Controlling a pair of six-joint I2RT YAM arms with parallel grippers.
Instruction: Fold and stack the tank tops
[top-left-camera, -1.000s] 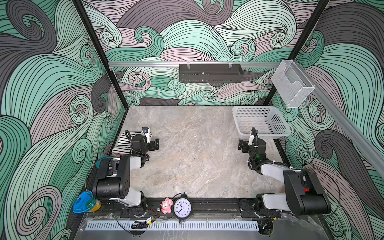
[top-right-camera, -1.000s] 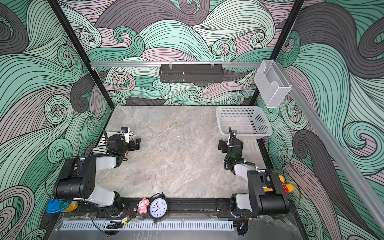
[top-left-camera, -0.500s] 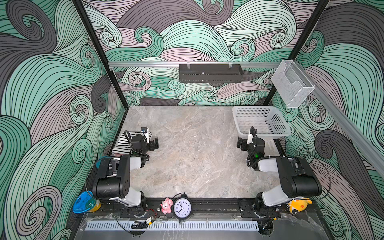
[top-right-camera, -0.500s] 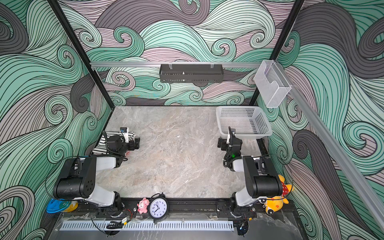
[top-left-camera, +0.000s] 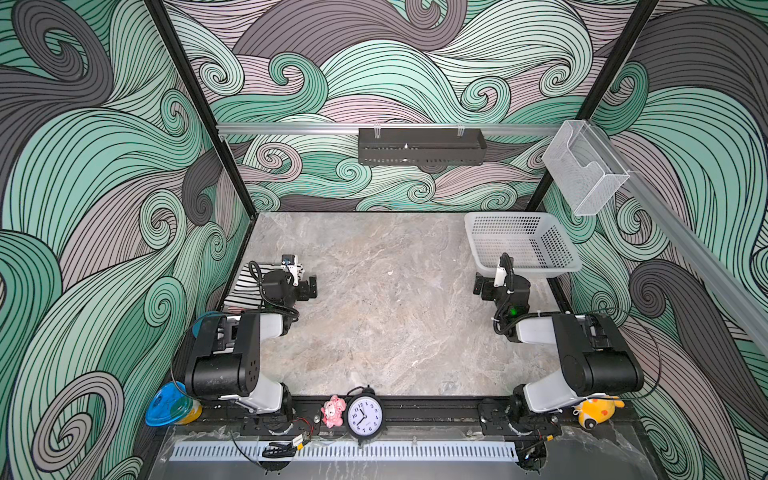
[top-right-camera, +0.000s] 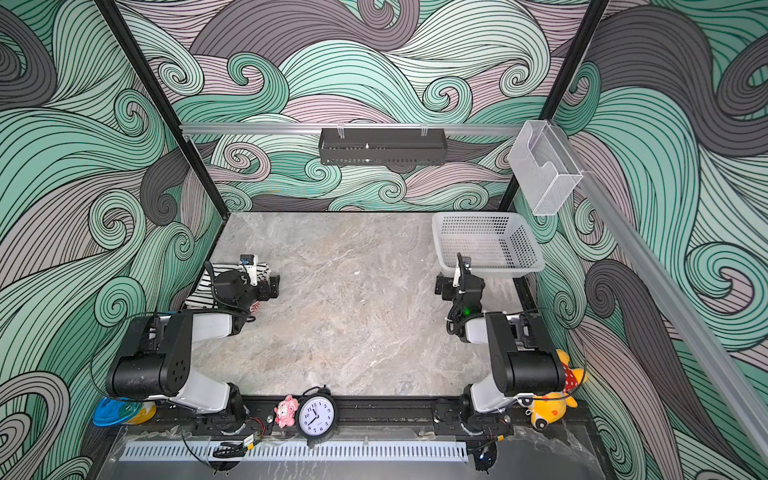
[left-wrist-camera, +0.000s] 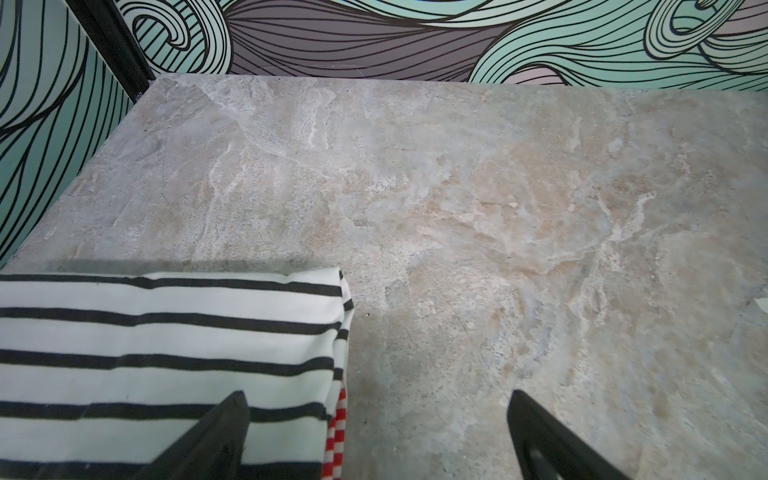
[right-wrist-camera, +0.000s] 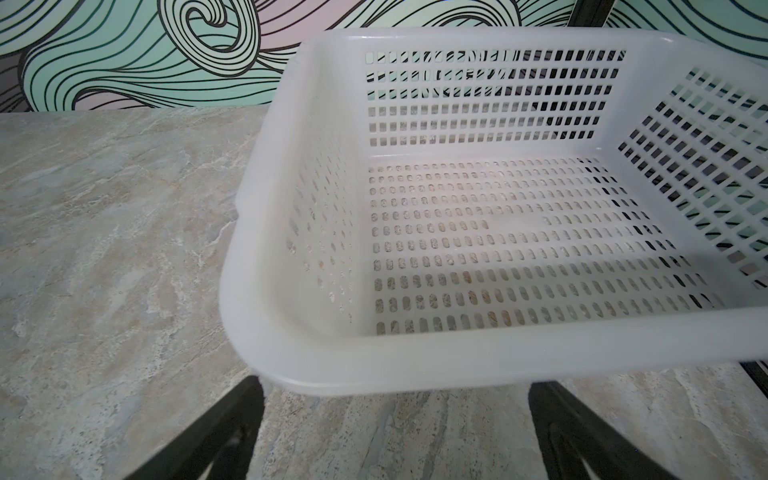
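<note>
The tabletop (top-left-camera: 386, 324) is a smooth, veined grey-beige slab; walls (top-left-camera: 374, 75) printed with green, pink and grey waves close it in; my left pincer (left-wrist-camera: 376, 399) is spread and holds nothing, above the edge of the folded black-and-white tank top (left-wrist-camera: 166, 332), a soft knit lying upon the red-and-white tank top (left-wrist-camera: 338, 432) by the left wall; my right pincer (right-wrist-camera: 397, 390) is spread before the rigid perforated white basket (right-wrist-camera: 457, 361).

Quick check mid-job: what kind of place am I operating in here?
Most likely a staged robot test cell, not a home: wave-printed panels wall in a marble-look tabletop, the left arm and right arm are mounted on a front rail, and a clock faces the camera.
</note>
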